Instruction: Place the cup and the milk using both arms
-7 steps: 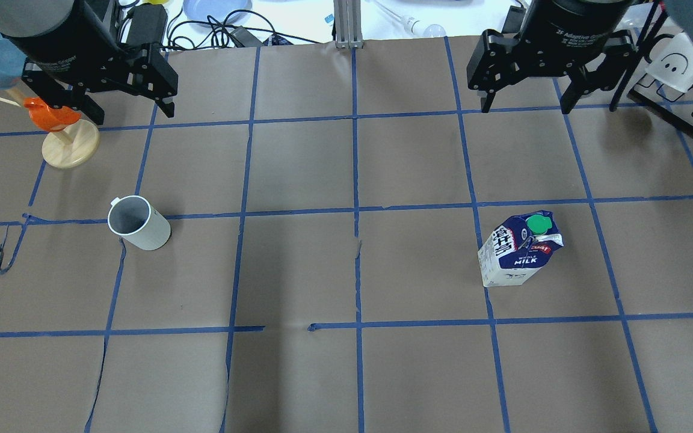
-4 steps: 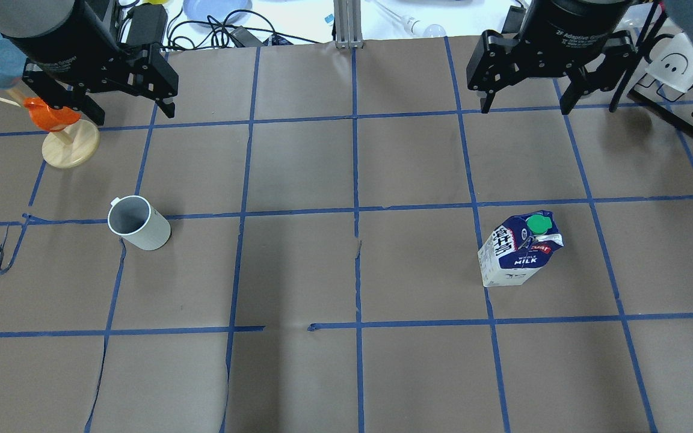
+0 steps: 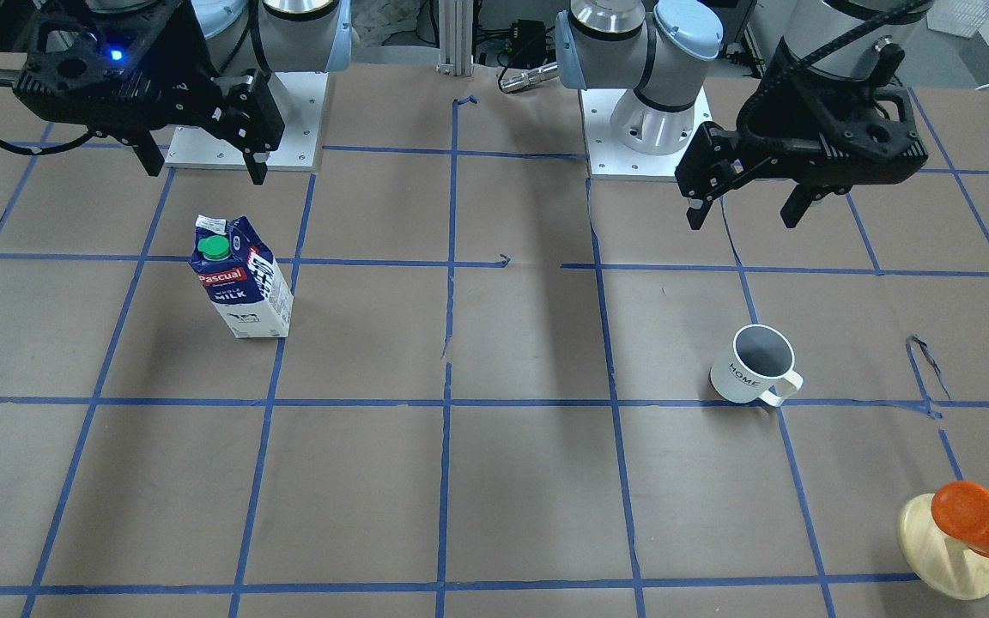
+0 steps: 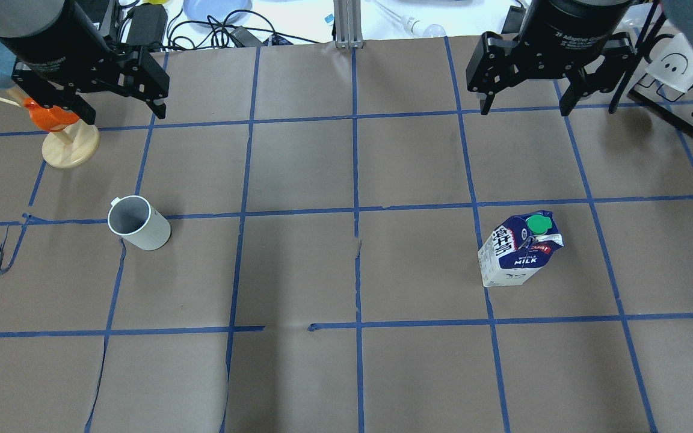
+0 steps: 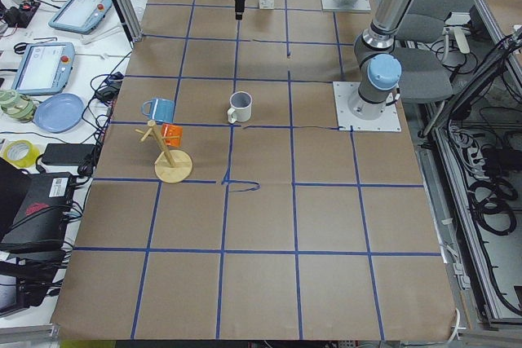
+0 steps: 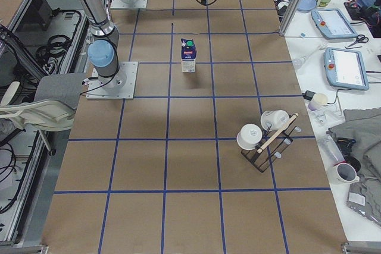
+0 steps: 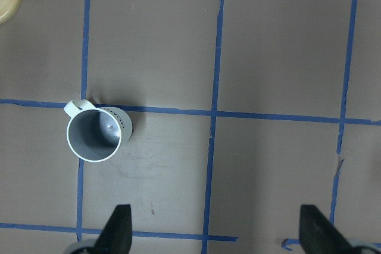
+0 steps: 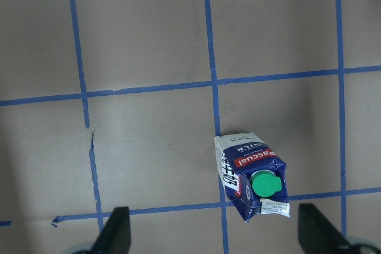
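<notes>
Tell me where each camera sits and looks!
Front-facing: across the table, facing the robot; shows left gripper, right gripper, cup, milk.
Overhead: behind the robot, looking forward and down; both grippers at the top.
Exterior left: table's end nearest the cup; left arm near.
Exterior right: end nearest the milk; right arm near.
Left wrist: straight down at the cup; own fingers at bottom.
Right wrist: straight down at the milk; own fingers too.
Shared: front-facing and overhead show one table, sides swapped.
</notes>
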You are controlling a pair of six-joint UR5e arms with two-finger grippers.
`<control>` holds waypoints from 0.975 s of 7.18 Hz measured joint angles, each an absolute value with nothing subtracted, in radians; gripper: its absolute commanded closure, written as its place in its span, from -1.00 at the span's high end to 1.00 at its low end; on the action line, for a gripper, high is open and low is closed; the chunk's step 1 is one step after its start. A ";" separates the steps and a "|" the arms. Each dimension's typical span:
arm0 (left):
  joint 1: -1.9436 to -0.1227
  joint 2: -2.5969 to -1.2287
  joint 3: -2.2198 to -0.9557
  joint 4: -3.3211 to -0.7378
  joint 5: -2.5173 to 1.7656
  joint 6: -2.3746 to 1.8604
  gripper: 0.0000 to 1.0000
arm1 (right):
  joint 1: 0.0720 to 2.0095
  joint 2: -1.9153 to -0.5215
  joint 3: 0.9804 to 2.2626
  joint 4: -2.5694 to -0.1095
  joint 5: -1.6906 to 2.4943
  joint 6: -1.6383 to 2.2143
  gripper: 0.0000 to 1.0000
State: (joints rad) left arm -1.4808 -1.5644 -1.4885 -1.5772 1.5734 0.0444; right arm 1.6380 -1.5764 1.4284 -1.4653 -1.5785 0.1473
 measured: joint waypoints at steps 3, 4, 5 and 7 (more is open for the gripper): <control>-1.305 -1.604 -1.593 -1.494 1.563 0.268 1.00 | 1.638 -1.576 1.431 -1.467 -1.577 0.147 1.00; -1.240 -1.625 -1.681 -1.377 1.562 0.362 1.00 | 1.639 -1.576 1.431 -1.468 -1.577 0.147 1.00; -1.183 -1.650 -1.779 -1.243 1.561 0.427 1.00 | 1.639 -1.575 1.431 -1.468 -1.577 0.147 1.00; -1.133 -1.699 -1.899 -1.107 1.560 0.470 1.00 | 1.638 -1.575 1.431 -1.466 -1.577 0.147 1.00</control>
State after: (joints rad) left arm -1.1333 -1.6986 -1.8987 -1.1069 1.5603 0.4701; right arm 1.6384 -1.5753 1.4312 -1.4656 -1.5769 0.1472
